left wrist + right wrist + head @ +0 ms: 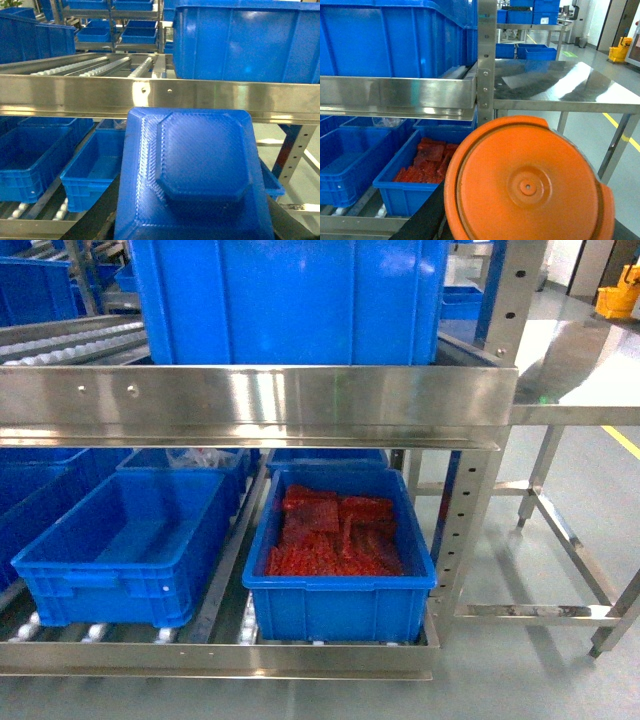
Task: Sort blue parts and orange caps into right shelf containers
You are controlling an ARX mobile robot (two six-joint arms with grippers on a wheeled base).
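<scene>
In the left wrist view a blue part (200, 170), a square moulded piece with a raised octagonal middle, fills the space between the dark fingers (97, 220) of my left gripper (195, 227), which is shut on it. An orange cap (527, 187), round with a small centre boss, sits in my right gripper (525, 225), shut on it. Both are held in front of the steel shelf (260, 395). On its lower level stand two right shelf containers: a blue crate (340, 605) filled with red-orange pieces and an empty one (100, 585) to its left. Neither gripper shows in the head view.
A large blue crate (290, 300) sits on the upper roller level. A stainless table (580, 370) adjoins the shelf on the right, with bare floor under it. More blue crates (30, 160) line the lower left. A yellow mop bucket (618, 295) stands far right.
</scene>
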